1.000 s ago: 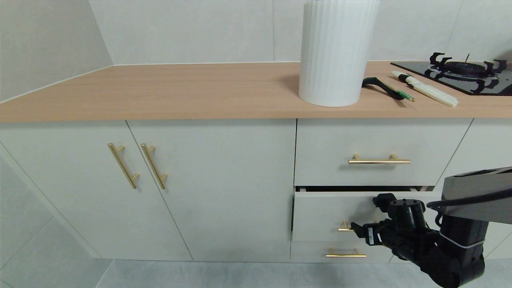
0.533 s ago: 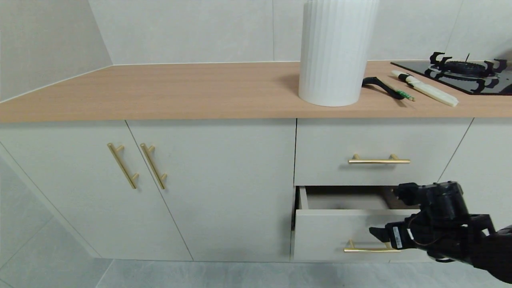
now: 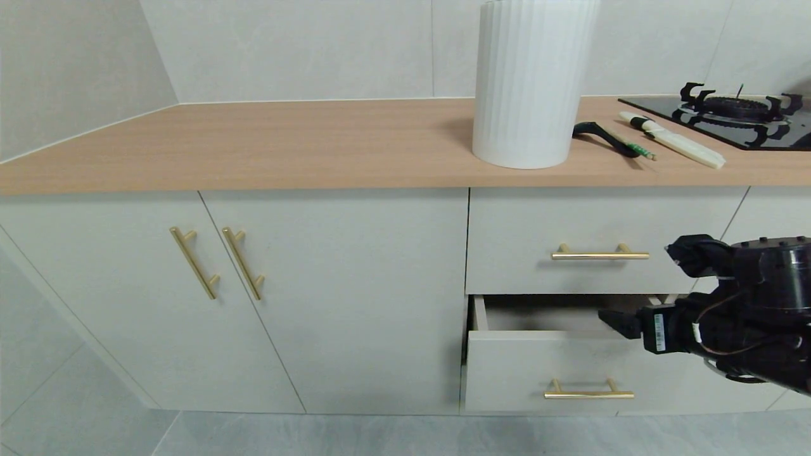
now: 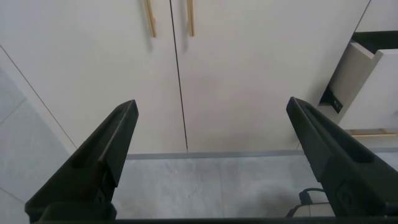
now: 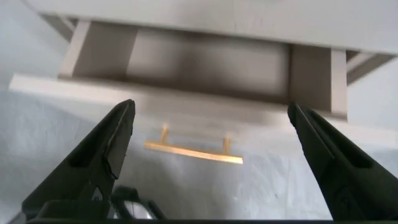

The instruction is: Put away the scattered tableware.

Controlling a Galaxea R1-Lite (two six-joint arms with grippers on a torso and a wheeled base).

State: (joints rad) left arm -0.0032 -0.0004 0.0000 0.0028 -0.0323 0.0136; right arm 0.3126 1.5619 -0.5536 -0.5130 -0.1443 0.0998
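Right pincer (image 3: 638, 283) gapes before the open, pale, gold-handled drawer (image 3: 526, 367).

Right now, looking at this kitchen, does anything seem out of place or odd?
Two things. The lower drawer stands partly open while the upper drawer is shut. On the counter, a black-handled utensil and a white utensil lie loose and askew beside the white ribbed container. Nothing looks spilled or damaged.

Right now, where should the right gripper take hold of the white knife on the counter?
Probably the narrow handle end, by its black band, from above with jaws across it: the knife lies flat on the counter, clear of the utensil beside it.
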